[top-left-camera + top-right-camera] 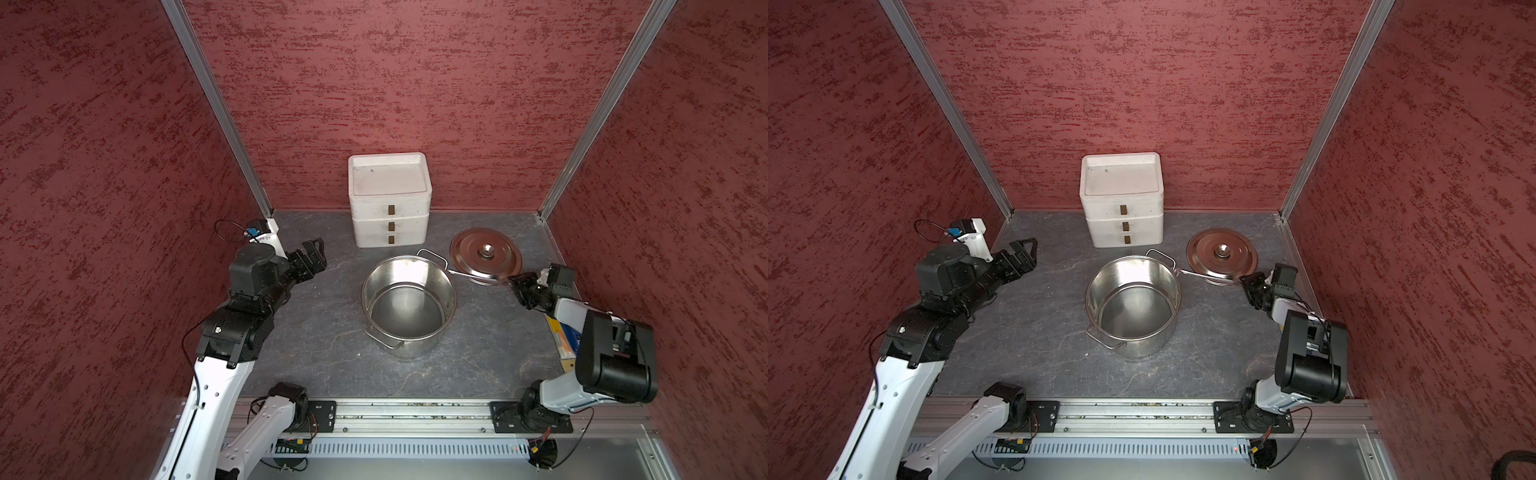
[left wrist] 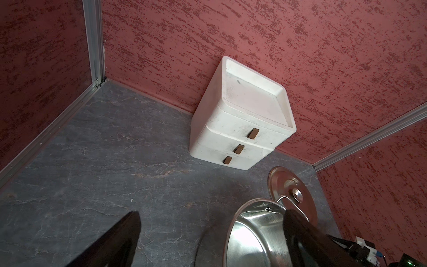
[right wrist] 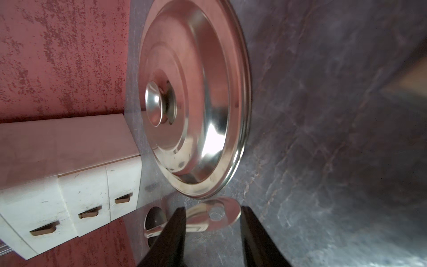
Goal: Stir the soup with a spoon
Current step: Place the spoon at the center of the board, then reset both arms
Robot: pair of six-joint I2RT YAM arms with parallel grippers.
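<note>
Spoon point(image 1: 478, 277): spans from pot point(image 1: 415, 351) rim over lid point(image 1: 469, 249) edge, handle end sitting between right gripper point(image 1: 516, 285) jaws, parted either side. Left gripper point(image 1: 318, 253): hovers over the table point(image 1: 324, 332), well clear beside the pot, jaws spread wide.

My top views are both looking steeply down from over the front rail point(image 1: 415, 409), sharing pot point(image 1: 417, 348), lid point(image 1: 1222, 254), drawers point(image 2: 240, 129). Left wrist is facing the drawers from afar; right wrist is hugging the lid.
</note>
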